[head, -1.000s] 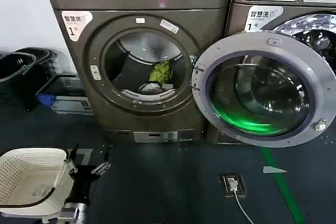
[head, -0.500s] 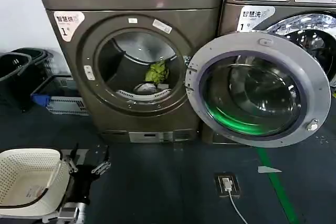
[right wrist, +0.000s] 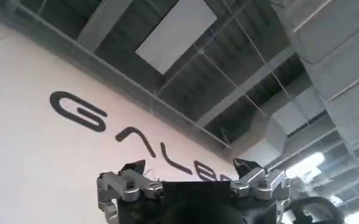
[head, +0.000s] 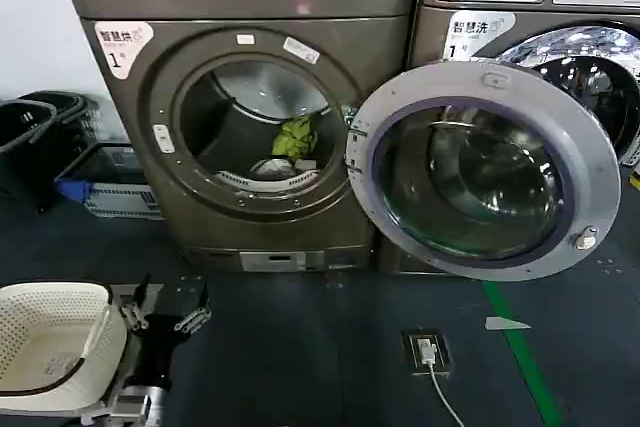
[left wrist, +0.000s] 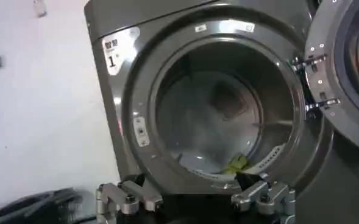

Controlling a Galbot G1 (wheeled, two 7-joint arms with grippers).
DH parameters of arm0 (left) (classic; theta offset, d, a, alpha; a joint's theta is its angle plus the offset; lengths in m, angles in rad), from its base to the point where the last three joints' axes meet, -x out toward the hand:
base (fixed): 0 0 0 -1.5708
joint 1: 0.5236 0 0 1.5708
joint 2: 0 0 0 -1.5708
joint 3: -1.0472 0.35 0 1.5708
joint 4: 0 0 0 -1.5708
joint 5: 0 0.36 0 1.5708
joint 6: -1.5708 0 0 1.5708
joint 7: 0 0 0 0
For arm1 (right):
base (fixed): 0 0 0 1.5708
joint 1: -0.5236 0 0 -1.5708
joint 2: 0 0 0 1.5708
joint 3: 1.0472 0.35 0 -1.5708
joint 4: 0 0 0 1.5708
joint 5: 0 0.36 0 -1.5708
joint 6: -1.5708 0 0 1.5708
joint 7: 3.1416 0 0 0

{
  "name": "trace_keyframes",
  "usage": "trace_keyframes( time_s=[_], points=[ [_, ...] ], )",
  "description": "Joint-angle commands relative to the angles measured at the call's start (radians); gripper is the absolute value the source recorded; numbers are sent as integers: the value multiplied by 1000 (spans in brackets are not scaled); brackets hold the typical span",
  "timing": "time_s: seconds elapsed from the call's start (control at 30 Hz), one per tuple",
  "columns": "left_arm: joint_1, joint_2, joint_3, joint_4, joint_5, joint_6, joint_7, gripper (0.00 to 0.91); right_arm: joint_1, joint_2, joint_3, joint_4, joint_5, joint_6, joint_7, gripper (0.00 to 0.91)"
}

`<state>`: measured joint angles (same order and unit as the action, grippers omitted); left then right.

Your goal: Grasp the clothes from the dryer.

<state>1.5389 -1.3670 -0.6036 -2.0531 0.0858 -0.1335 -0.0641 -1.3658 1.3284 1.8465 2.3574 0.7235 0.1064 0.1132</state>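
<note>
Clothes wait untouched. Nearest, the left gripper point(head: 165, 307) hangs low beside the basket point(head: 50, 347), jaws spread and empty; the right gripper point(right wrist: 191, 182), also spread, points at a ceiling. Beyond, the dryer point(head: 250, 137) appears slightly further left in view, door point(head: 485, 167) open. Deep inside lie the clothes point(head: 295, 139), green over white. Approach is only starting.

A laundry room, by the look of it: two big bronze-grey front-loaders side by side, the dryer point(head: 255, 127) with its numbered sticker point(head: 122, 42) and door point(head: 487, 169) swung open, laundry baskets point(head: 52, 345) on dark flooring, bare industrial ceiling point(right wrist: 185, 73) overhead.
</note>
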Motion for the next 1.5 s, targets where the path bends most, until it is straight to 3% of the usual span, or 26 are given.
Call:
trace_keyframes(
  time_s=[0.03, 1.5],
  points=[
    [0, 1, -1, 0, -1, -1, 0, 907, 2, 1, -2, -1, -7, 6, -5, 907],
    [7, 0, -1, -6, 4, -5, 5, 907, -4, 6, -1, -14, -8, 46, -41, 907]
  ],
)
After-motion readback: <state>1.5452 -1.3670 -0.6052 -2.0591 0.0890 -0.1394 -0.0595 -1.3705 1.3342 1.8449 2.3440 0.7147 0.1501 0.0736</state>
